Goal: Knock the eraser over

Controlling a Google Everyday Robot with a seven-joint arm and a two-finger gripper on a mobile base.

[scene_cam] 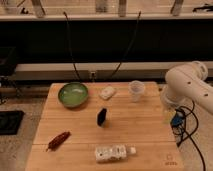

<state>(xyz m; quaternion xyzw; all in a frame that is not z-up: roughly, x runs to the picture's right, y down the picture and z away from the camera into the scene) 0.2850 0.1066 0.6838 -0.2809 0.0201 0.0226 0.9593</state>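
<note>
The eraser (102,116) is a small black block standing on end near the middle of the wooden table (145,135). My white arm (186,86) hangs over the table's right edge. The gripper (175,119) is the white end of the arm, at the right edge of the table. It is well to the right of the eraser and not touching it.
A green bowl (73,94) sits at the back left. A white lumpy object (107,92) and a clear cup (136,90) stand behind the eraser. A reddish-brown pepper-like object (58,140) lies front left. A white segmented bottle (115,152) lies at the front.
</note>
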